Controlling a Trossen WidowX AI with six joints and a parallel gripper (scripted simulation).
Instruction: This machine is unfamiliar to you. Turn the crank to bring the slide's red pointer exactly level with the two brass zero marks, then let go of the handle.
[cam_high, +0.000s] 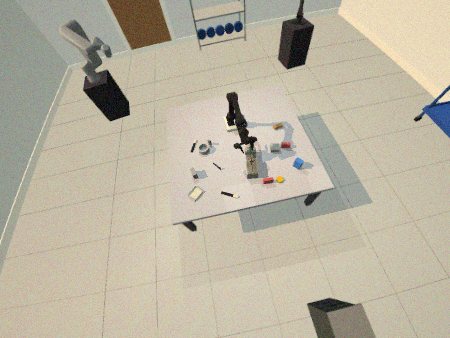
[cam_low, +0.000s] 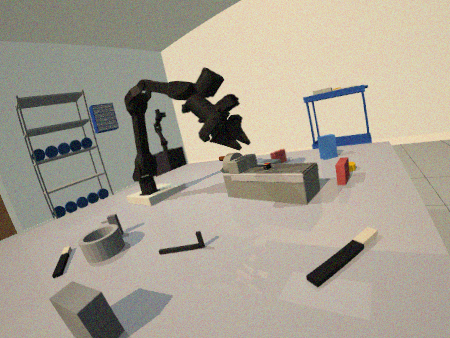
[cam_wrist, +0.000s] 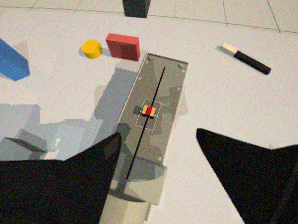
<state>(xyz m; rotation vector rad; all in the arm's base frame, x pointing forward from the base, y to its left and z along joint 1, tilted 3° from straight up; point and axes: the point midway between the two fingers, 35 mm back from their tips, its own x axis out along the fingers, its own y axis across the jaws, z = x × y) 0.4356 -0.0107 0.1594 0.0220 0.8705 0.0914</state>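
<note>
The machine, a long grey-olive box (cam_high: 252, 170) (cam_low: 270, 189) (cam_wrist: 167, 82), stands on the table with a dark slot along its top. The small red pointer (cam_wrist: 149, 111) sits over the slot between two brass marks and looks about level with them. A grey rounded part (cam_low: 232, 161) (cam_wrist: 142, 192) is at the end nearer the arm. The crank handle cannot be made out. My gripper (cam_low: 243, 145) (cam_wrist: 158, 134) is open and empty, above that end of the machine. In the wrist view its black fingers stand apart on both sides of the box.
A red block (cam_high: 268, 180) (cam_low: 342, 171) (cam_wrist: 123, 47) and a yellow disc (cam_high: 280, 179) (cam_wrist: 92, 49) lie beyond the machine's far end. A blue block (cam_high: 298, 163) (cam_low: 328, 147) is farther aside. A black-and-cream stick (cam_low: 335, 262) (cam_wrist: 252, 62) and a grey ring (cam_low: 102, 250) lie on the other side.
</note>
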